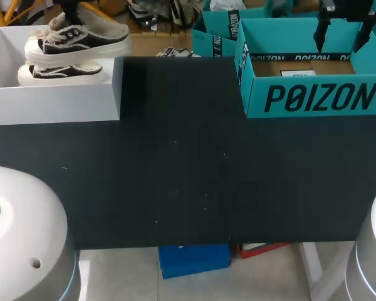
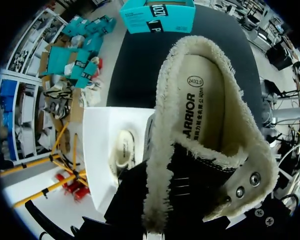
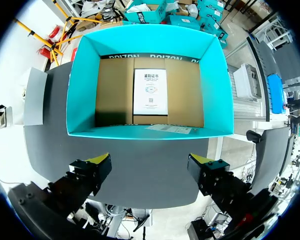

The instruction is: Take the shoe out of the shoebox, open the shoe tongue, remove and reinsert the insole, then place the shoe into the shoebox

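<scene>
White shoebox (image 1: pixel 56 103) stood at the table's (image 1: pixel 188 175) far left corner, with 1 black-and-white sneaker (image 1: pixel 59 72) sitting upright inside. A 2nd, fleece-lined sneaker (image 1: pixel 81 39) hung above the box's back edge, toe pointing left and heel past the box's right wall. The left claw (image 1: pixel 69 15) sat at its collar, clenched on it, though the yellow tips were hidden. In the left wrist view that fleece-lined sneaker (image 2: pixel 205 115) filled the space right at the claw, its cream lining and printed insole facing the camera, while the sneaker in the box (image 2: pixel 122 152) showed far below on the white floor of the shoebox (image 2: pixel 97 150).

Dark bare table ran across the middle.

At the far right stood an open teal shoebox (image 1: pixel 313 100). The right claw (image 1: pixel 344 34) hovered above it, released. From the right wrist, the claw (image 3: pixel 150 160) had its 2 fingers spread wide with nothing between them, the teal shoebox (image 3: pixel 80 90) ahead, and 1 white card (image 3: pixel 150 91) lying flat on its brown floor.
</scene>
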Available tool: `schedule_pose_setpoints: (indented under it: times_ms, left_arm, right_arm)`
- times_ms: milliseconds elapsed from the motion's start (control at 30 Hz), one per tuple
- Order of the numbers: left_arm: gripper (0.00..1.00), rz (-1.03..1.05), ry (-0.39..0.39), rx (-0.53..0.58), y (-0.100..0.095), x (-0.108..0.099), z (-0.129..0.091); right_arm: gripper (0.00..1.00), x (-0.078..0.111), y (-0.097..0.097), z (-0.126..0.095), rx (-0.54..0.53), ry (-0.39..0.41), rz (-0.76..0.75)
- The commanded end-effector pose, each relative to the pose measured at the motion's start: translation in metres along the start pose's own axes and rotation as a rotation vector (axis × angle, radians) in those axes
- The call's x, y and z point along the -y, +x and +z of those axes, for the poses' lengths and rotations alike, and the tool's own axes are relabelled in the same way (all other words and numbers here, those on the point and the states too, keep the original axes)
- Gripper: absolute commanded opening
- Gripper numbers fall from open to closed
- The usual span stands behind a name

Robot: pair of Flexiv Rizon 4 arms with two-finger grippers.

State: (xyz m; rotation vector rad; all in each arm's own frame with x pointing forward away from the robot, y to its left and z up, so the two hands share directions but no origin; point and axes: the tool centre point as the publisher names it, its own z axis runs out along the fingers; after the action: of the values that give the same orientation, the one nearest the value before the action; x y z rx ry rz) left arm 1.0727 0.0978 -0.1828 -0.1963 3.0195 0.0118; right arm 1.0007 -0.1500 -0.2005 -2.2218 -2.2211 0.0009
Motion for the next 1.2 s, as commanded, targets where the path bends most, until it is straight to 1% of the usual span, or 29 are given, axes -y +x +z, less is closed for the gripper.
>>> schedule_pose_setpoints:
  times_ms: [33, 200, 233, 300, 400, 467, 533, 600, 633, 667, 733, 800, 867, 1033, 1200]
  left_arm:
    - [0.00, -0.009, -0.031, 0.072, 0.047, 0.030, -0.036]
    - [0.00, -0.036, 0.009, 0.042, 0.080, 0.072, -0.042]
    - [0.00, -0.042, 0.001, 0.043, 0.086, 0.080, -0.041]
    - [0.00, -0.042, 0.017, 0.027, 0.097, 0.094, -0.039]
    - [0.00, -0.042, 0.004, 0.028, 0.110, 0.113, -0.029]
    - [0.00, -0.036, -0.029, 0.035, 0.120, 0.125, -0.021]
    - [0.00, -0.029, -0.041, 0.017, 0.128, 0.136, -0.011]
    - [0.00, -0.012, -0.043, 0.003, 0.135, 0.143, -0.003]
    - [0.00, -0.001, -0.068, 0.026, 0.140, 0.149, 0.003]
    - [0.00, 0.015, -0.042, -0.013, 0.145, 0.153, 0.008]
    - [0.00, 0.032, -0.062, -0.010, 0.152, 0.161, 0.019]
    - [0.00, 0.049, -0.052, -0.033, 0.158, 0.167, 0.030]
    - [0.00, 0.063, -0.058, -0.050, 0.163, 0.174, 0.043]
    - [0.00, 0.097, -0.055, -0.074, 0.175, 0.186, 0.068]
    - [0.00, 0.123, -0.062, -0.100, 0.184, 0.193, 0.091]
  right_arm:
    - [1.00, 0.000, 0.000, 0.000, 0.001, 0.000, 0.000]
    - [1.00, 0.000, 0.000, 0.000, 0.001, 0.000, 0.000]
    - [1.00, 0.000, 0.000, 0.000, 0.001, 0.000, 0.000]
    - [1.00, 0.000, 0.000, 0.000, 0.001, 0.000, 0.000]
    - [1.00, 0.000, 0.000, 0.000, 0.001, 0.000, 0.000]
    - [1.00, 0.000, 0.000, 0.000, 0.001, 0.000, 0.000]
    - [1.00, 0.000, 0.000, 0.000, 0.001, 0.000, 0.000]
    - [1.00, 0.000, 0.000, 0.000, 0.001, 0.000, 0.000]
    - [1.00, 0.000, 0.000, 0.000, 0.001, 0.000, 0.000]
    - [1.00, 0.000, 0.000, 0.000, 0.001, 0.000, 0.000]
    - [1.00, 0.000, 0.000, 0.000, 0.001, 0.000, 0.000]
    - [1.00, 0.000, 0.000, 0.000, 0.001, 0.000, 0.000]
    - [1.00, 0.000, 0.000, 0.000, 0.001, 0.000, 0.000]
    - [1.00, 0.000, 0.000, 0.000, 0.001, 0.000, 0.000]
    - [1.00, 0.000, 0.000, 0.000, 0.001, 0.000, 0.000]
